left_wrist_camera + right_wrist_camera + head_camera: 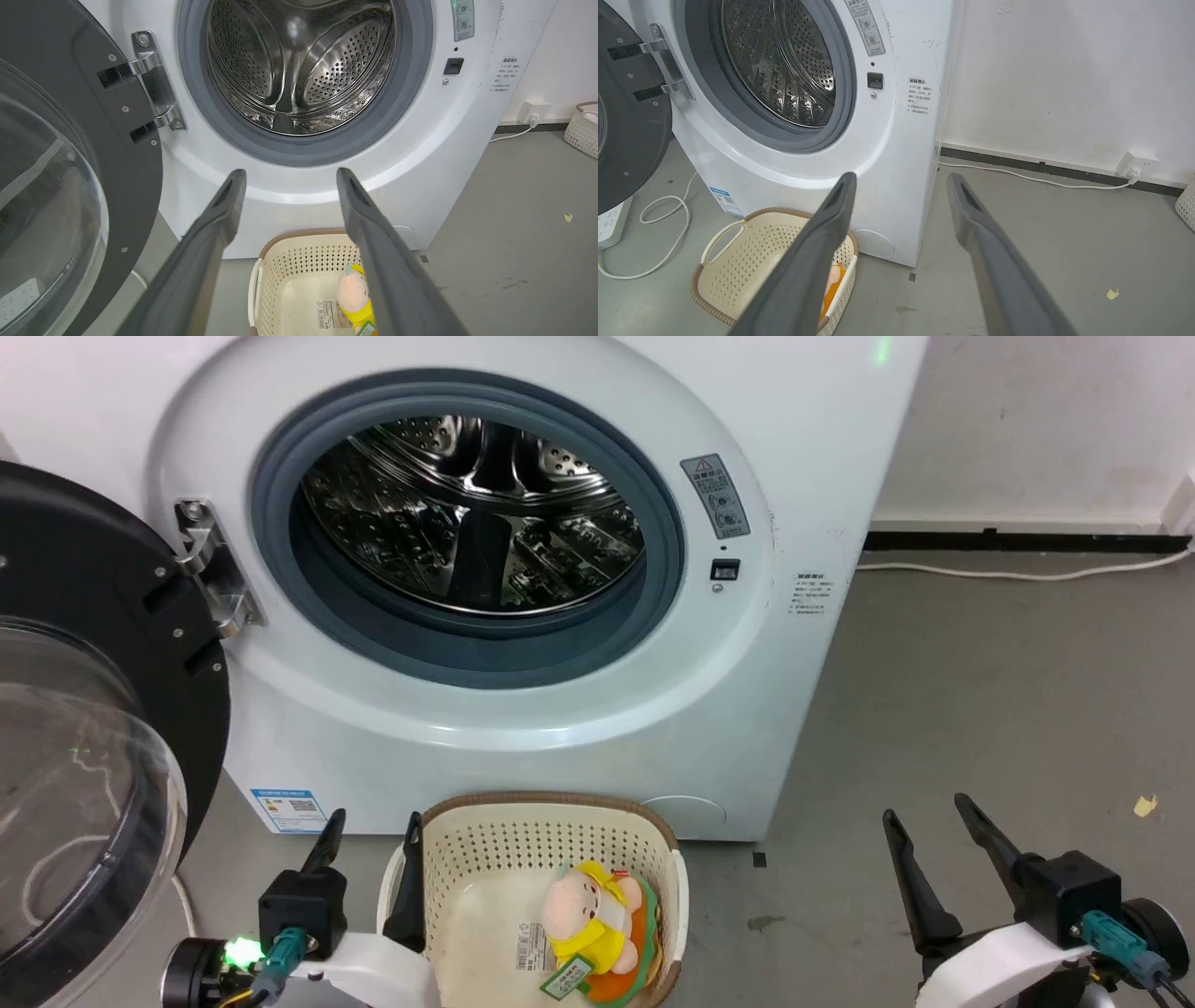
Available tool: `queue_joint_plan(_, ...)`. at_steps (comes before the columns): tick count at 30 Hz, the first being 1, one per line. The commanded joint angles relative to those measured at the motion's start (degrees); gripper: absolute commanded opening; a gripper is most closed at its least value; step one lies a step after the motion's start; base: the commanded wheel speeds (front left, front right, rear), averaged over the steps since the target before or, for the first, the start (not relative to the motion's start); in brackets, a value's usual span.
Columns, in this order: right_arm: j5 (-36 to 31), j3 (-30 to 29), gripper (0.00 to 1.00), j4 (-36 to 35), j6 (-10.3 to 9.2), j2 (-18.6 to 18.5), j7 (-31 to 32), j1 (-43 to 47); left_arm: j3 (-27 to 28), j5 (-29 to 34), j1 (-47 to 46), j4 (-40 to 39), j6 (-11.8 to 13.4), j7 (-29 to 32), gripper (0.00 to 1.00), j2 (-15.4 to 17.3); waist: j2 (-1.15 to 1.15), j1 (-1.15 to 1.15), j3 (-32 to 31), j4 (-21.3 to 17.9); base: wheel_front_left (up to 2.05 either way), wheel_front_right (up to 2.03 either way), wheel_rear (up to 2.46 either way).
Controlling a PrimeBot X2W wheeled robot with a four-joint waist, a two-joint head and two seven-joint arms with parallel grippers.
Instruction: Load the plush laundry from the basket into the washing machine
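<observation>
– So where is the plush toy (597, 919) right now?

– Lying on the floor of the basket (523, 831), toward its right wall, beside the label. The basket stands just in front of the washing machine (523, 728), whose door (93, 709) is swung wide open, with the drum (485, 513) bare.

– And the hands?

– Both are empty with fingers spread apart. The left gripper (373, 817) hangs just beside the basket's left handle. The right gripper (924, 807) is well apart, over the floor.

– How would it handle, do you reckon?

– Light and soft, I'd judge. It should squash under the fingers rather than slip, and a drop won't hurt it.

– Where would you take hold?

– Across the piglet's yellow middle, probably, where there's bulk to pinch. I'd avoid the green tag (568, 978), since it looks thin and could tear. The right wall sits close, so one finger has little room there.
</observation>
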Motion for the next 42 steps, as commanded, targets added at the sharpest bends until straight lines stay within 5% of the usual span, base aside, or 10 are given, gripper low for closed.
queue_joint_plan(1,0.6,-0.2,1.00,-0.4,0.00,0.0,-0.6,0.6,-0.4,-0.6,-0.2,0.3,-0.3,-0.6,1.00,0.0,0.00,0.00,0.3,-0.2,0.00,0.00,0.00)
queue_joint_plan(23,4.5,0.4,1.00,-2.0,0.01,0.0,-3.2,0.2,-4.7,-2.9,-5.1,9.5,-2.1,-1.7,1.00,2.5,0.00,0.00,7.6,-5.8,0.00,0.00,0.00)
queue_joint_plan(42,10.7,3.3,1.00,-3.7,0.02,0.0,-5.6,-0.2,-9.5,-8.1,-12.3,20.6,-3.3,3.2,1.00,8.9,0.00,0.00,16.4,-13.4,0.00,0.00,0.00)
